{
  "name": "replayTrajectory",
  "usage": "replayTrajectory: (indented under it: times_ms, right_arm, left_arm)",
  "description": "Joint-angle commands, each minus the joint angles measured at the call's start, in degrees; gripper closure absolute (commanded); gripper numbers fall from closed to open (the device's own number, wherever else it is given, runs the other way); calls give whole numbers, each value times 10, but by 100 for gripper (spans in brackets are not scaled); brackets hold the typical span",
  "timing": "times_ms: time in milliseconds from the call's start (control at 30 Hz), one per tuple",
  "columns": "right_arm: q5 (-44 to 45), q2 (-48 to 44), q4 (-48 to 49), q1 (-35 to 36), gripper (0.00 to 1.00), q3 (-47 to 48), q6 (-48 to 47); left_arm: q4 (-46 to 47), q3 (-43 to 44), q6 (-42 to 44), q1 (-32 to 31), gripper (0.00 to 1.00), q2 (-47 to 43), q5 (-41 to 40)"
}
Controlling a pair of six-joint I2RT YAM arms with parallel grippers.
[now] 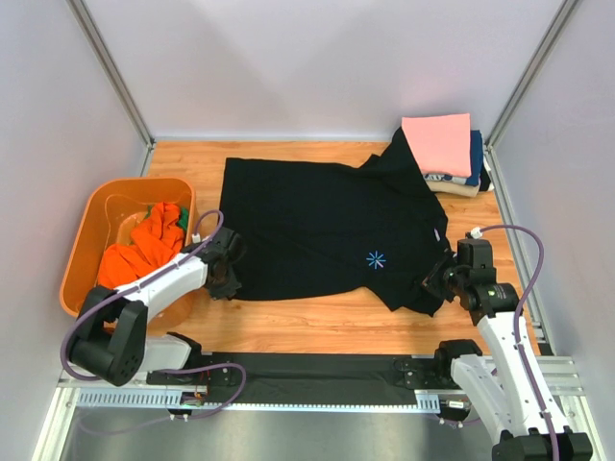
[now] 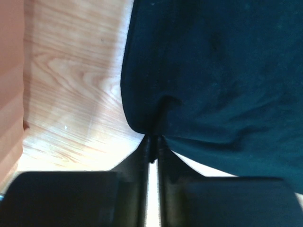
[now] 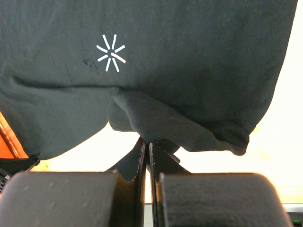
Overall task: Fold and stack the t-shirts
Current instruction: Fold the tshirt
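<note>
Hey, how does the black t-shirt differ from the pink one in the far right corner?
The black t-shirt lies spread open on the table; the pink t-shirt is folded into a rectangle atop a stack of folded shirts. The black one carries a starburst mark; the pink one looks plain. The left gripper and right gripper both pinch the black one; nothing touches the pink one. Both are cloth shirts.

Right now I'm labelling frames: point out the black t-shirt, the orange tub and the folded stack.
black t-shirt (image 1: pixel 317 226), top view, mid body
orange tub (image 1: pixel 85 245), top view, left wall
folded stack (image 1: pixel 437 142), top view, pink top shirt
</note>
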Motion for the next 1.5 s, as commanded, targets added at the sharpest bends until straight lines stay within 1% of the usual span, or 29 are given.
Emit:
replayTrajectory:
  times_ms: [0, 33, 200, 300, 367, 400, 567, 767, 933, 967, 1033, 1167, 1200, 1267, 1300, 1333, 1367, 1400, 1433, 1467]
  right_arm:
    - [-5, -3, 16, -1, 100, 0, -9]
    - [-4, -3, 15, -2, 100, 1, -8]
    - [8, -14, 3, -1, 100, 17, 4]
    - [10, -5, -5, 0, 100, 59, 6]
    - [14, 12, -5, -1, 100, 99, 4]
    - [14, 34, -5, -2, 100, 114, 2]
    - [5, 111, 14, -1, 100, 189, -5]
    - [12, 219, 31, -2, 100, 289, -39]
    - [11, 331, 38, -1, 100, 366, -77]
    - [14, 347, 39, -1, 100, 395, -83]
    - [7, 396, 39, -1, 100, 423, -97]
    - [-37, 490, 36, 0, 100, 503, -131]
    - [-45, 535, 31, 0, 100, 548, -141]
    - [-55, 584, -1, 0, 100, 607, -175]
    - [-57, 634, -10, 0, 100, 665, -185]
    - [-45, 660, -53, 0, 98, 708, -190]
    - [-24, 686, -80, -1, 86, 751, -199]
    - [-14, 731, -106, -1, 67, 788, -213]
    - [16, 747, -149, -1, 41, 858, -214]
    - [25, 754, -159, -1, 34, 876, -217]
  left_arm:
    - [26, -14, 11, 4, 97, -4, -16]
    - [24, -13, 15, 4, 100, -10, -16]
    - [-8, 8, 25, 4, 100, -71, 8]
    - [-37, 43, 32, 3, 100, -97, 14]
    - [-57, 84, 42, 3, 100, -98, 13]
    - [-61, 114, 46, 4, 100, -91, 13]
    - [-80, 194, 67, 20, 100, -59, 9]
    - [-64, 272, 92, 65, 100, 11, 41]
    - [-52, 332, 107, 97, 100, 95, 60]
    - [-51, 340, 108, 110, 100, 108, 70]
    - [-51, 366, 109, 122, 100, 143, 78]
    - [-58, 412, 112, 157, 100, 203, 89]
    - [-62, 423, 111, 163, 100, 229, 89]
    - [-79, 461, 111, 182, 100, 256, 101]
    - [-91, 488, 108, 188, 100, 282, 107]
    - [-92, 499, 113, 192, 100, 294, 127]
    - [-97, 513, 116, 196, 91, 306, 134]
    - [-108, 553, 119, 196, 80, 327, 146]
    - [-136, 570, 125, 195, 64, 336, 166]
    - [-143, 581, 128, 193, 58, 336, 172]
